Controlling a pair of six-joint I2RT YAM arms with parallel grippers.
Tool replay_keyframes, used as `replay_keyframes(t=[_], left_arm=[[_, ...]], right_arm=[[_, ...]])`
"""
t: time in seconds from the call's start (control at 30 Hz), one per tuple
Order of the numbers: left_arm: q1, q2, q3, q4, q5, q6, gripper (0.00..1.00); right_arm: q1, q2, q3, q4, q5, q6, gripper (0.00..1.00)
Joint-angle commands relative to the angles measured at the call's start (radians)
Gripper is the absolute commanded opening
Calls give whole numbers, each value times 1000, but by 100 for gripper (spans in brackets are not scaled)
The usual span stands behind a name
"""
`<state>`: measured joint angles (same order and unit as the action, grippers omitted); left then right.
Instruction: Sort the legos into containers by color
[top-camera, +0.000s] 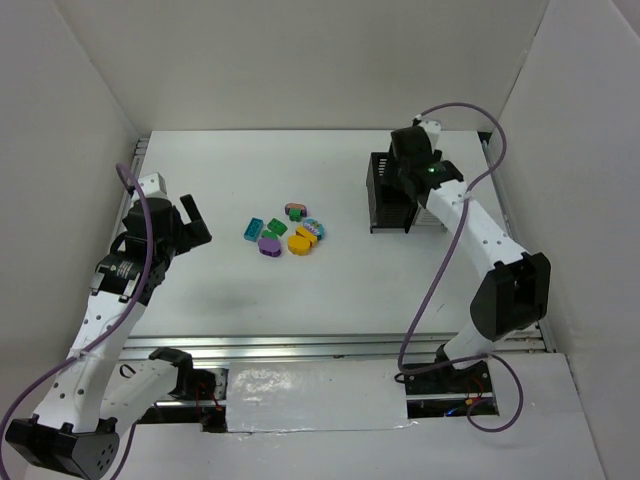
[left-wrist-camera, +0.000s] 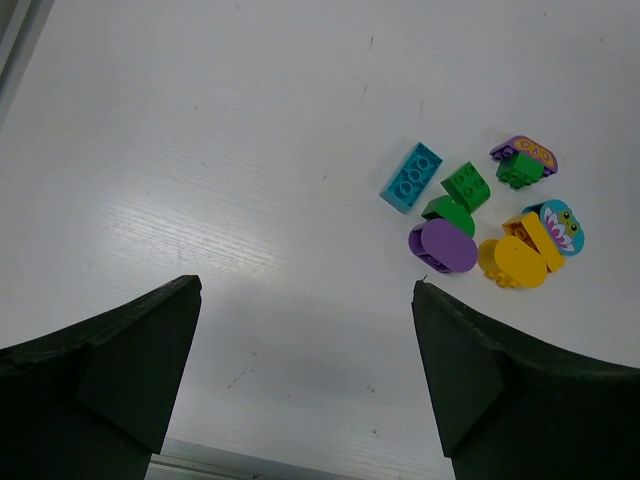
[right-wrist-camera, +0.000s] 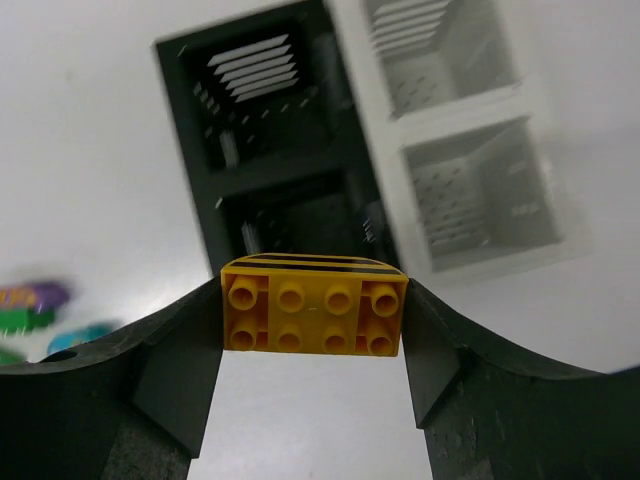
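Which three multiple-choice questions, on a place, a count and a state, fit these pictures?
1. Where is the right gripper? A) above the brick pile B) above the black bin C) off the table
2. How many white bins? A) one B) two C) four
3. The left gripper is: A) open, empty B) shut on a teal brick C) holding a bin
Answers: B, the wrist view shows the bins below its yellow brick; A, one with two compartments; A, only table lies between its fingers.

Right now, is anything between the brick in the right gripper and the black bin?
Nothing visible. The right gripper holds the orange brick above the black bin, whose open top is uncovered.
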<state>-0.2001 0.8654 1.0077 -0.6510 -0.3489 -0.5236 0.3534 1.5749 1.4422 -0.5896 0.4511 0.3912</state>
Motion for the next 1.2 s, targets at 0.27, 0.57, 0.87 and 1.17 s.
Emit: replay_keyframes(t=[0.27, 0.57, 0.87, 1.17], left_arm=[[-5, -8, 0, 31, 24, 16, 99], [-5, 3, 5, 31, 31, 19, 100], [-5, 0, 5, 31, 28, 19, 99], [-5, 0, 6, 28, 21, 19, 100]], right_arm=[[-248, 168, 147, -21, 8, -35, 22], [-274, 177, 127, -10, -15, -38, 50], [-274, 174, 129, -27, 8, -31, 90], [-104, 44, 96, -23, -37, -52, 95]])
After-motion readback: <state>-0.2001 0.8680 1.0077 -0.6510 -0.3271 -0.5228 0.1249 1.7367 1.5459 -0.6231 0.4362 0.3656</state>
